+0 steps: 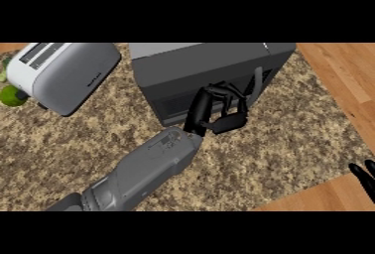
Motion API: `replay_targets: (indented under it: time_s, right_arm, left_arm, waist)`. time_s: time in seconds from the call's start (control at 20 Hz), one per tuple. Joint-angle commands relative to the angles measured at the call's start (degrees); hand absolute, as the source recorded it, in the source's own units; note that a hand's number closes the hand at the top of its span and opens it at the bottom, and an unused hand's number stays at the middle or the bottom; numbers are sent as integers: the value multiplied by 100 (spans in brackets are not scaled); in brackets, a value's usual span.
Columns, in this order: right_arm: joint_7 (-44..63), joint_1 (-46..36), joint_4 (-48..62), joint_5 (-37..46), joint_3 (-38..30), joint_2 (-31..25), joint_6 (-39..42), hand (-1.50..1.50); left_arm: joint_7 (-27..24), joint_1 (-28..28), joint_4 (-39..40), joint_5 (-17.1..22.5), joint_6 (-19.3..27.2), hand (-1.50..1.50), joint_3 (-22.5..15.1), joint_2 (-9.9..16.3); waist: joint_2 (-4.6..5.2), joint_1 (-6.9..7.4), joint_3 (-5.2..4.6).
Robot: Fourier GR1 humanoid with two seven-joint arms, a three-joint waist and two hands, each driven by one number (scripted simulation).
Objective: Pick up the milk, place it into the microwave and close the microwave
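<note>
The milk is not visible on the surface [293,163]. Left robot hand [218,111], fingers curled and holding nothing visible, rests against the microwave [205,69] front; door appears closed or nearly. Right robot hand [364,178] rests open at the right edge.

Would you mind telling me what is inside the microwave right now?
The microwave interior is not visible: the door looks closed and the left robot hand covers part of its front. No milk shows anywhere, so whether it is inside cannot be told.

The left robot hand [218,110] reaches forward with curled fingers; the right robot hand [364,179] rests open at the edge.
</note>
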Motion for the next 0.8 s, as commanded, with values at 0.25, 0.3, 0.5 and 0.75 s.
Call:
replay_targets:
  time_s: [0.25, 0.3, 0.5, 0.75]
  right_arm:
    - [116, -108, -203, -196, 106, -151, 140, -150]
    - [124, -35, -194, -240, 101, -138, 131, -150]
    - [146, -63, -271, -330, 112, -190, 180, -150]
    - [228, -90, -362, -345, 136, -258, 174, -150]
  left_arm:
    - [-352, -296, 584, 244, 120, 150, 251, 4]
    - [-342, -289, 611, 329, 121, 150, 311, 4]
    - [-437, -334, 598, 435, 127, 150, 290, 4]
    - [-592, -276, 655, 523, 190, 150, 221, 4]
  waist:
    - [147, -73, -13]
    - [125, -90, -10]
    - [132, -159, -6]
    - [151, -170, -8]
